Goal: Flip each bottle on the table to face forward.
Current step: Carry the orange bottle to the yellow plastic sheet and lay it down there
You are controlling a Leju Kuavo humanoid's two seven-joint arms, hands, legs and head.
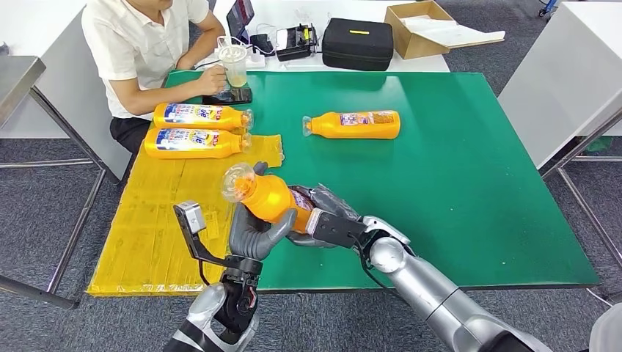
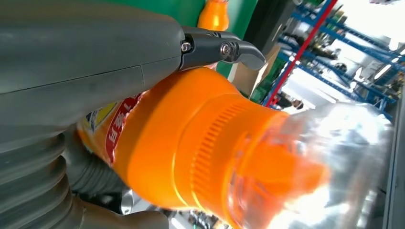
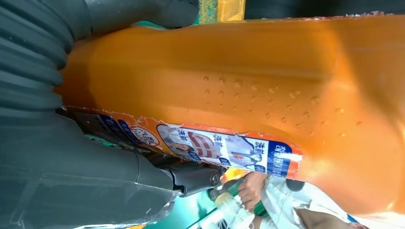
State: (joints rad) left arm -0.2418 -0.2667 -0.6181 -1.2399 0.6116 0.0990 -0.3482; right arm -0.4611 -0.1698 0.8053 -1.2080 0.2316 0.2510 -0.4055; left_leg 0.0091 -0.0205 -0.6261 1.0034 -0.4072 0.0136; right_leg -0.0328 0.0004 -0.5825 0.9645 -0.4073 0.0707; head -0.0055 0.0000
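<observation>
Head view footage was taken looking down on a green table (image 1: 455, 191), along whose left side a yellow mat (image 1: 154, 220) was spread; near the front edge an orange bottle (image 1: 270, 198) was held up off the surface by the right hand alone, its clear cap pointed away from the robot and to the left. The left hand (image 1: 257, 233) was open around the bottle's shoulder, and the right hand (image 1: 326, 218) was clamped on its lower body, where a torn label could be seen; in the left wrist view the same bottle (image 2: 200, 152) was seen from the side with a dark fingertip (image 2: 239, 50) curled over it, and in the right wrist view its orange side (image 3: 248, 81) and peeling label were pressed against the grey thumb. Two more orange bottles (image 1: 196, 115) (image 1: 192, 142) were laid side by side at the far end of the mat, labels up and caps to the right; a fourth bottle (image 1: 356, 125) was laid on the green surface well apart from them, cap to the left. At the far left corner a person in a white shirt (image 1: 139, 44) was seated, one hand beside a clear plastic cup (image 1: 235, 64); behind the table a black case (image 1: 358, 42) and a cardboard box (image 1: 414, 29) were set on a white bench.
</observation>
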